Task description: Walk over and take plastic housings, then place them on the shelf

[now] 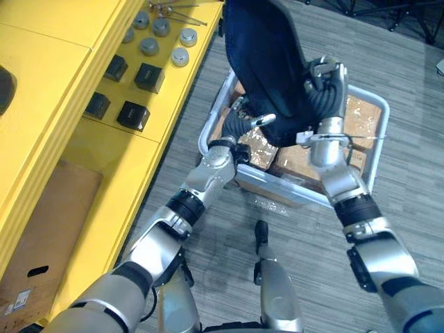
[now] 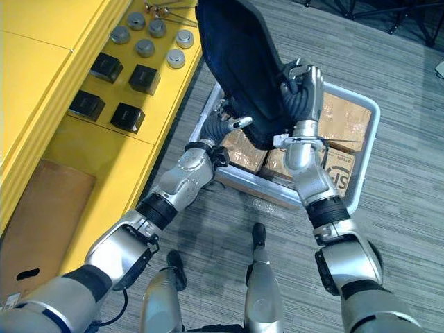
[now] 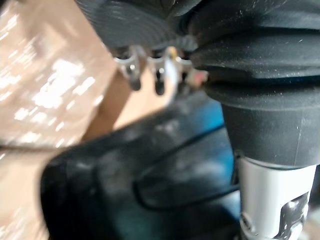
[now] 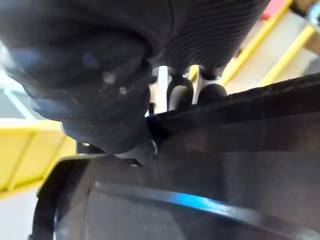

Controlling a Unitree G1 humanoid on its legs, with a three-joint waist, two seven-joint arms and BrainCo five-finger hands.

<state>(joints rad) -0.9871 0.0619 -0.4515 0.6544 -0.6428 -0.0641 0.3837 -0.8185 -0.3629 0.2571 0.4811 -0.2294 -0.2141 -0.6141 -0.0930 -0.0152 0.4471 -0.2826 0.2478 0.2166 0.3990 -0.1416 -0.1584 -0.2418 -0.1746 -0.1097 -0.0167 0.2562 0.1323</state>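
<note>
The black plastic housing [image 1: 267, 62], a large curved shell, is held up in the air between both arms. In the head view it stands at 12 o'clock, tilted, its upper end leaning towards 11 o'clock.

The left robot hand [image 1: 238, 130] sits at the housing's lower edge, at about 7 o'clock of the shell. It is clamped on that edge, with a silver thumb [image 1: 262, 119] lying across the dark face.

The right robot hand [image 1: 326, 87] grips the shell's side at about 4 o'clock. Seen from its own wrist, its fingers [image 4: 177, 92] hook over the ribbed rim of the housing, so it too is closed on the part.

Under the housing, from the centre out to 3 o'clock, a grey crate [image 1: 378, 139] stands on the floor [image 1: 416, 194]. It holds cardboard boxes [image 1: 361, 114] under shiny film.

A yellow shelf [image 1: 159, 132] runs from 7 o'clock up to 11 o'clock, just beside the crate. On it lie four black blocks [image 1: 133, 114] at 10 o'clock. Beyond them, at 11 o'clock, are grey round caps [image 1: 149, 46] and thin metal rods [image 1: 177, 10]. A brown board [image 1: 48, 222] lies lower down at 8 o'clock.
</note>
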